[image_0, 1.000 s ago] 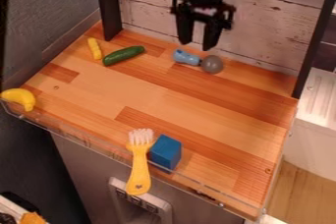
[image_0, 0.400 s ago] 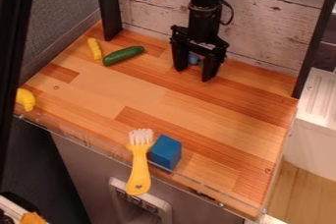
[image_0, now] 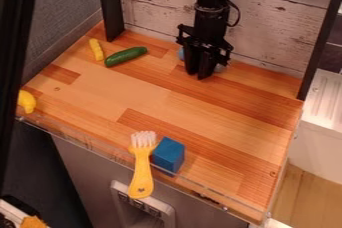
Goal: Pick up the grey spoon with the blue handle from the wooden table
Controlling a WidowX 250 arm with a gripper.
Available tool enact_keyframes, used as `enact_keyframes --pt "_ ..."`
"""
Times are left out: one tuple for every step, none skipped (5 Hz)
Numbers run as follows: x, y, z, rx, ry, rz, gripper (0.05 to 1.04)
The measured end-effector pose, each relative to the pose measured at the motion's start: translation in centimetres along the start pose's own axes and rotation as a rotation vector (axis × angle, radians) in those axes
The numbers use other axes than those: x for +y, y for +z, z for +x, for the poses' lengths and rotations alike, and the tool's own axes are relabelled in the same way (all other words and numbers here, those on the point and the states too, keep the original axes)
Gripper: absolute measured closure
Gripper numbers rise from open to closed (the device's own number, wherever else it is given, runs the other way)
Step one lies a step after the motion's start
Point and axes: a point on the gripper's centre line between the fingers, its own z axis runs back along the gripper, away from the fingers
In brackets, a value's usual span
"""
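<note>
Black gripper [image_0: 198,76] hangs low over the back of the wooden counter, right of centre, its fingers drawn together. It stands in front of a blue-and-grey toy and hides the middle of it. The toy's blue end [image_0: 181,54] peeks out to the left and its round grey part [image_0: 220,67] to the right. Whether any part of the toy is between the fingers is hidden. A green cucumber [image_0: 125,56] lies left of the gripper, with a thin yellow toy [image_0: 97,49] beyond it.
At the counter's front edge, a yellow brush [image_0: 141,167] with white bristles rests beside a blue block [image_0: 169,155]. A yellow banana [image_0: 26,101] lies at the left corner, partly behind a dark post [image_0: 17,37]. A clear low rail runs along the front.
From above the back of the counter, the gripper came down in front of the blue-and-grey toy, and its open fingers closed. A dark post came into view at left, covering part of the banana.
</note>
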Motion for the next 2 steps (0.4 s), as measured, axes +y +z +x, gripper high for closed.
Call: enact_keyframes --pt "-0.39 -0.03 -0.10 0.012 0.007 -0.001 0.940" --pt "-0.60 0.01 -0.37 0.033 0.063 -0.006 1.025"
